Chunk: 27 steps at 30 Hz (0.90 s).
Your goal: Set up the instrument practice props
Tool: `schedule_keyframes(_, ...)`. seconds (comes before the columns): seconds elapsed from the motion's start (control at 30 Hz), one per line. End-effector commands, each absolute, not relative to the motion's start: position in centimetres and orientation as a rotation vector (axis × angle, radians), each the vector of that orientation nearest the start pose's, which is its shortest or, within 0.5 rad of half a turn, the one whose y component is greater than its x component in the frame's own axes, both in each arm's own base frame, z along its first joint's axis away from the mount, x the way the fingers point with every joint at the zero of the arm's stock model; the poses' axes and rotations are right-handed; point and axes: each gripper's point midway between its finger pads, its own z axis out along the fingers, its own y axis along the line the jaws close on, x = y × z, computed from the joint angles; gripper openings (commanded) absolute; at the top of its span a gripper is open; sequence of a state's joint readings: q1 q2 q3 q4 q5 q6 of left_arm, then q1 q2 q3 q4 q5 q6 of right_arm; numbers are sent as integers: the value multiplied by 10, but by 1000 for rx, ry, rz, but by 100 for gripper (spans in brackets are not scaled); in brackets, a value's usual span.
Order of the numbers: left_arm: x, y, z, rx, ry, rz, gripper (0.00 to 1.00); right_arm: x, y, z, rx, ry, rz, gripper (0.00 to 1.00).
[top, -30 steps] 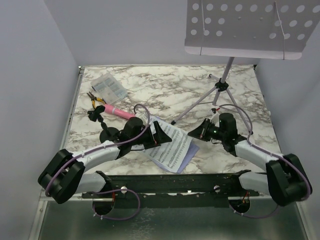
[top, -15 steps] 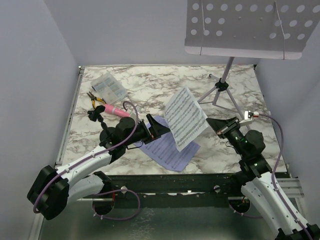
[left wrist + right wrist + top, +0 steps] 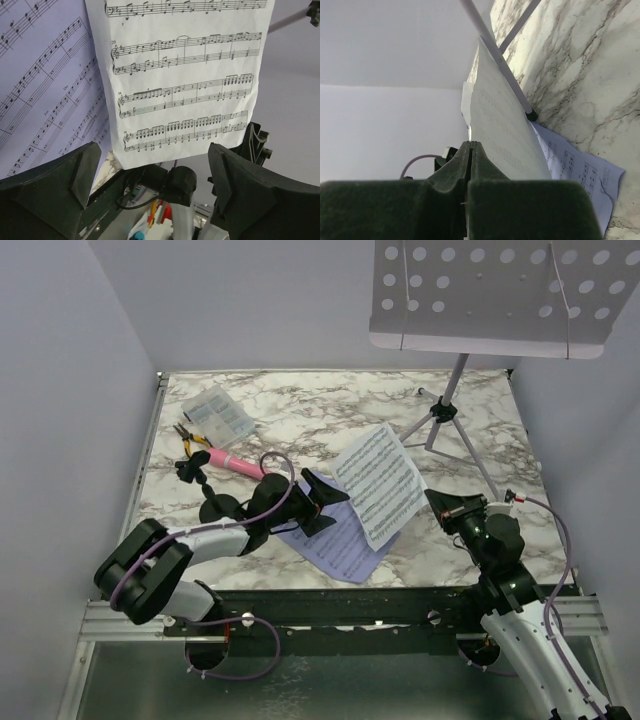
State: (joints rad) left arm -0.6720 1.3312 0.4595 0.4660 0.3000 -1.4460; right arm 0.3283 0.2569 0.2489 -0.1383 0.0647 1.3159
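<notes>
My right gripper (image 3: pixel 441 503) is shut on the edge of one sheet-music page (image 3: pixel 380 481) and holds it tilted above the table; in the right wrist view the page (image 3: pixel 506 131) runs out from the closed jaws (image 3: pixel 470 145). My left gripper (image 3: pixel 326 499) stands open just left of that page, its fingers (image 3: pixel 60 185) apart below the page's (image 3: pixel 185 75) lower edge and touching nothing. More pages (image 3: pixel 335 546) lie flat beneath. The lavender music-stand desk (image 3: pixel 490 300) rises on its tripod (image 3: pixel 446 408) at the back right. The pink microphone (image 3: pixel 235 463) lies by the black mic stand (image 3: pixel 206 496).
A clear compartment box (image 3: pixel 218 415) and orange-handled pliers (image 3: pixel 190 440) sit at the back left. A tripod leg (image 3: pixel 495 55) crosses close in front of my right gripper. White walls close in the marble table (image 3: pixel 300 410) on three sides.
The right gripper has lifted one page off the stack and swung it up and to the right. The left arm has moved slightly, its gripper still open.
</notes>
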Motion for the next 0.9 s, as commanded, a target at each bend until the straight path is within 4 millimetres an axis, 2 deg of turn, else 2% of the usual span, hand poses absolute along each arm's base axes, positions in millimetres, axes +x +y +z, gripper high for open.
schedule_keyframes(0.0,234,-327,138,-781,2240,-1716,99,237,100,181,1065,1591,1110,0)
schedule_keyframes(0.2,232,-353,127,-808,2158,-1736,99,241,99,201,1131,1467,1229,0)
schedule_keyframes(0.3,236,-353,116,-906,2089,-1724,99,243,96,208,1201,1423,1261,0)
schedule_keyframes(0.5,256,-345,124,-939,1894,-1667,99,248,102,219,1222,1373,1355,0)
schedule_keyframes(0.57,259,-350,129,-925,1872,-1691,99,248,105,218,1241,1375,1387,0)
schedule_keyframes(0.6,258,-353,127,-930,1878,-1698,99,248,106,226,1233,1350,1422,0)
schedule_keyframes(0.77,259,-362,117,-963,1860,-1741,99,247,106,236,1247,1321,1458,0)
schedule_keyframes(0.83,261,-365,120,-945,1804,-1798,96,247,106,236,1258,1317,1465,0)
schedule_keyframes(0.87,263,-366,129,-909,1743,-1837,94,247,106,237,1257,1312,1470,0)
